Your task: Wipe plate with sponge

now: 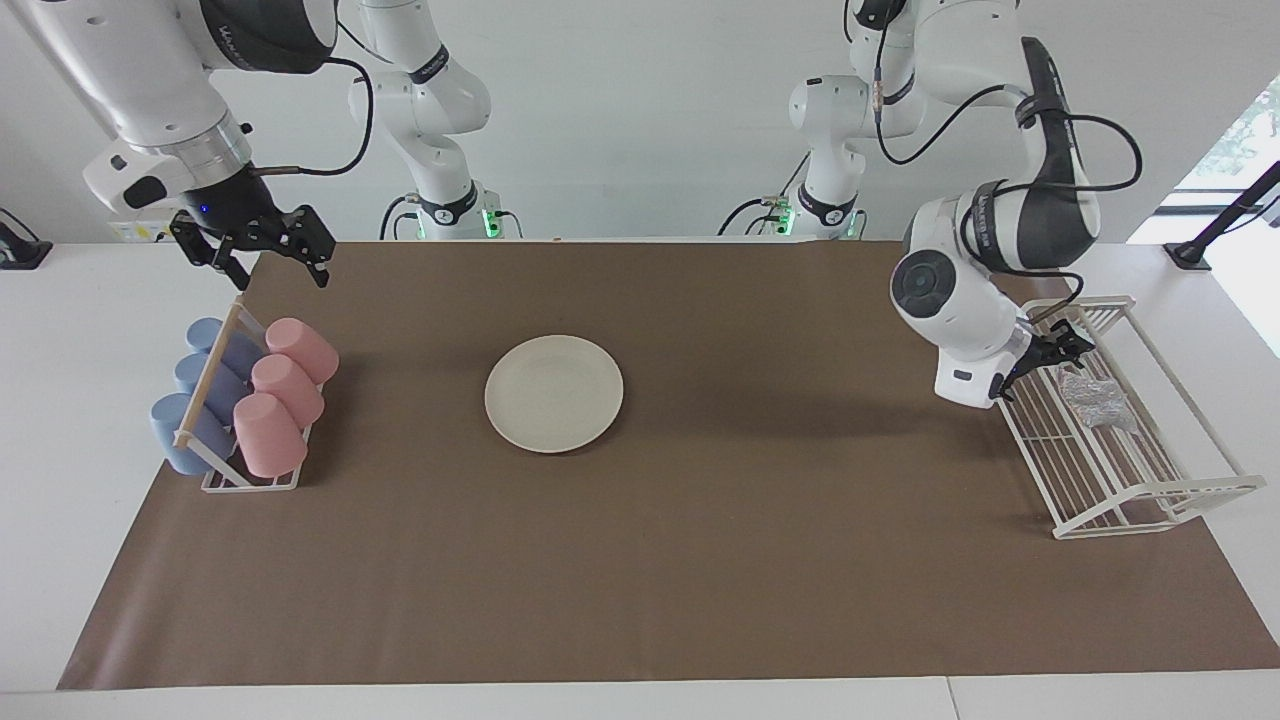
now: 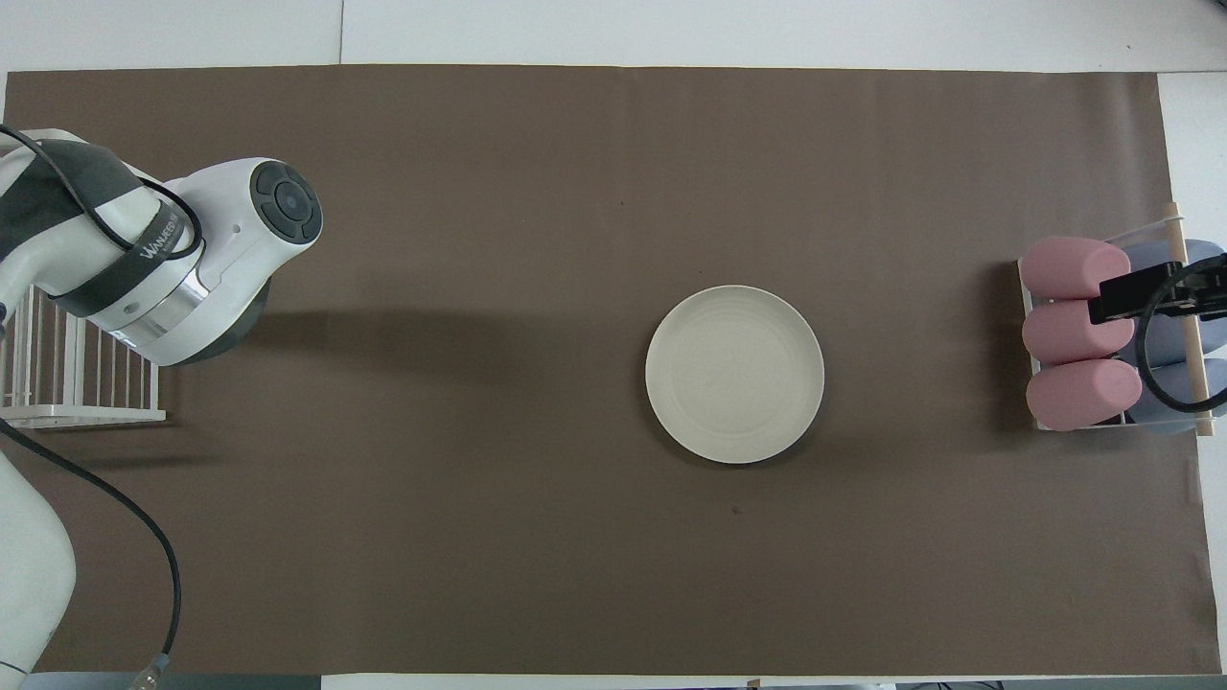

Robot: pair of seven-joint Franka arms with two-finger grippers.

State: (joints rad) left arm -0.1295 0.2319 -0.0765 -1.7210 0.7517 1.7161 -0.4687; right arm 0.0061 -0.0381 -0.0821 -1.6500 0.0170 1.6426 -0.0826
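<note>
Plate: the plate (image 1: 554,393) (image 2: 734,374) lies flat on the brown mat (image 1: 700,560) (image 2: 537,537), about in the middle of the bench (image 1: 60,420). Its cream-white surface is bare, and no end effector is near it.

Sponge: the sponge (image 1: 1092,398) is a small silvery, wrinkly pad. It lies on the bars inside the white wire rack (image 1: 1150,490) at the left arm's end of the bench, well apart from the plate. In the overhead view the left arm covers it.

Left end effector: the left end effector (image 1: 1052,356) is over the rack, just beside the sponge. Its dark fingers point toward the sponge. They seem not to hold the sponge, but how far they are parted I cannot tell.

Right end effector: the right end effector (image 1: 262,258) (image 2: 1150,295) hangs in the air at the right arm's end of the bench, above the cup holder (image 1: 212,480). Its two fingers (image 1: 318,268) are spread wide and there is nothing between them. This arm waits.

Cups: three pink cups (image 1: 280,392) (image 2: 1076,331) and three blue cups (image 1: 195,400) lie on their sides in the holder, the pink row toward the plate. A wooden rod (image 1: 208,375) (image 2: 1189,326) runs along between the two rows.
</note>
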